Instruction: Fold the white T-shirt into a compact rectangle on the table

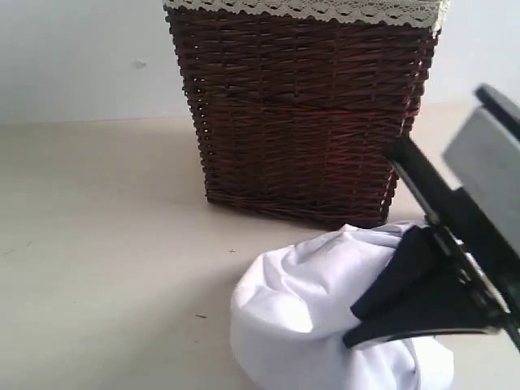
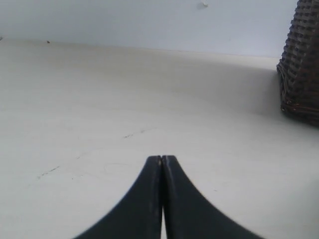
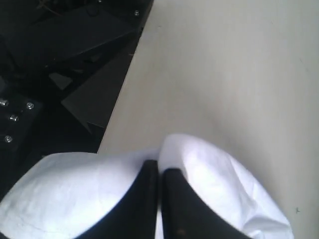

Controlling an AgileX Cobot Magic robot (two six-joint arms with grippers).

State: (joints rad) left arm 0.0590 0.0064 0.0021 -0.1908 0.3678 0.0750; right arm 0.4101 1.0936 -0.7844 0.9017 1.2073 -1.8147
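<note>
The right pincer point(image 3: 159, 167) is clenched on a bunch of the white T-shirt point(image 1: 301, 317), which lies crumpled at 5 o'clock in the exterior view, close to the counter point(image 1: 106, 268) edge. The left pincer point(image 2: 162, 159) is clenched on nothing over bare counter. A dark wicker basket point(image 1: 301, 114) stands just at the shirt's 12 o'clock, open beige surface spreads toward 9 o'clock, and a pale wall point(image 1: 81, 49) rises behind.

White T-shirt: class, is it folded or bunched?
Bunched: the white T-shirt forms a rounded, wrinkled heap on the table, pinched by the right fingers.
</note>
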